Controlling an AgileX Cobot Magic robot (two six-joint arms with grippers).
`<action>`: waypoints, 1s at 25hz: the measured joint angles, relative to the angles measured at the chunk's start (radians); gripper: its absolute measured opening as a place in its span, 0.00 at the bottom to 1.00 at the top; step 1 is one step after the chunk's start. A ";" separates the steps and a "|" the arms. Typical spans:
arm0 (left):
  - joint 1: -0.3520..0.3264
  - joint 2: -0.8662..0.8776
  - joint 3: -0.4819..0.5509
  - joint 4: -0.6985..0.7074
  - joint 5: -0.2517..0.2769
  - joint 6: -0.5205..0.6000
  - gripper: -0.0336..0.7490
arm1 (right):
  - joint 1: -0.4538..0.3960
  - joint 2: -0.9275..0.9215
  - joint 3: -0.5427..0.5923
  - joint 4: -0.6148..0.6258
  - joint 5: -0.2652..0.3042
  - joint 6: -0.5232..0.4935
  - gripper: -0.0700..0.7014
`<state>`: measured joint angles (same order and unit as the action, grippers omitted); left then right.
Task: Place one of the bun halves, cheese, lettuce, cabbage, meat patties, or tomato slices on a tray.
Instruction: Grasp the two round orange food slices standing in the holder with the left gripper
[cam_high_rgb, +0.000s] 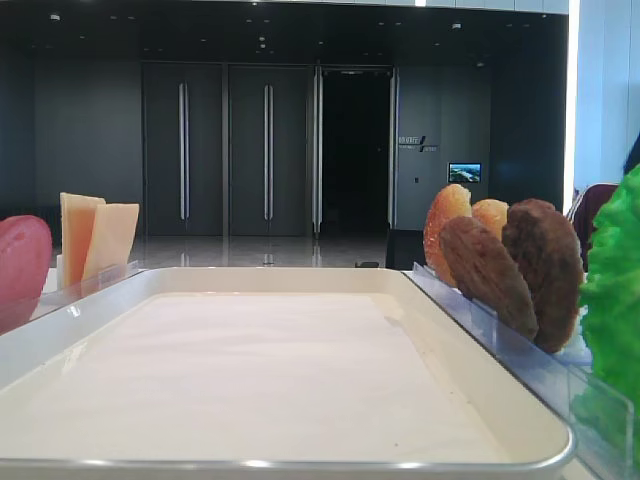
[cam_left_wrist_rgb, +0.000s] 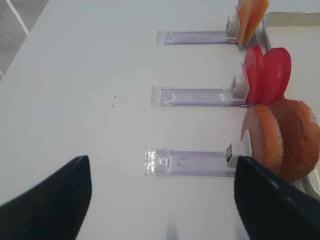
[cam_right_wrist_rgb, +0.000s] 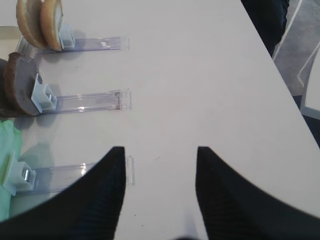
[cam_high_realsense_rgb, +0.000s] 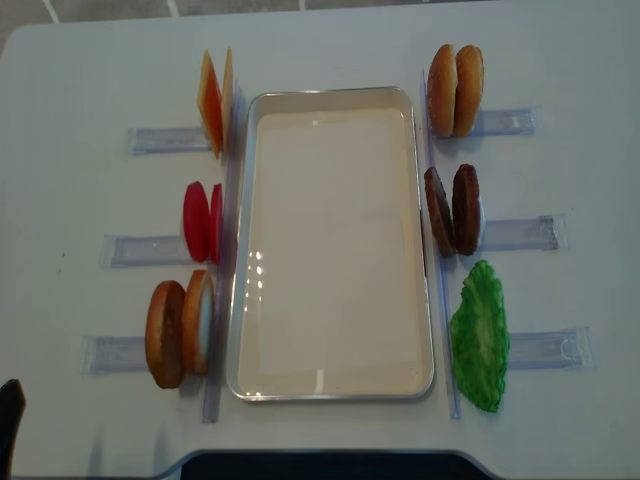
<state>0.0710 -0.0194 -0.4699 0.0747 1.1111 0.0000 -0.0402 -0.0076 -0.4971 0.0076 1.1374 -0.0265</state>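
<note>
Tray (cam_high_realsense_rgb: 335, 385), large rectangular, cream-white, raised rim, white paper liner: table centre, long axis running front to back, bare. Left gripper (cam_left_wrist_rgb: 162, 197): black jaws spread wide, nothing held, over white table (cam_left_wrist_rgb: 75, 100) near clear plastic holder (cam_left_wrist_rgb: 187, 162) with golden-brown round bun halves (cam_left_wrist_rgb: 280, 142). Right gripper (cam_right_wrist_rgb: 160, 192): jaws parted, nothing held, near holder of green crinkly lettuce (cam_right_wrist_rgb: 7, 150).

The white table (cam_high_realsense_rgb: 330, 45) carries the cream tray (cam_high_realsense_rgb: 335, 95) in its middle. Three clear plastic holders (cam_high_realsense_rgb: 140, 250) lie left of the tray, three more right of it.
</note>
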 joint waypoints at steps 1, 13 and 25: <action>0.000 0.000 0.000 0.000 0.000 0.000 0.93 | 0.000 0.000 0.000 0.000 0.000 0.000 0.54; 0.000 0.000 0.000 -0.001 0.000 0.000 0.93 | 0.000 0.000 0.000 0.000 0.000 0.000 0.54; 0.000 0.322 -0.090 -0.014 0.002 -0.037 0.93 | 0.000 0.000 0.000 0.000 0.000 0.000 0.54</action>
<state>0.0710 0.3027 -0.5600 0.0607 1.1129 -0.0366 -0.0402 -0.0076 -0.4971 0.0076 1.1374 -0.0265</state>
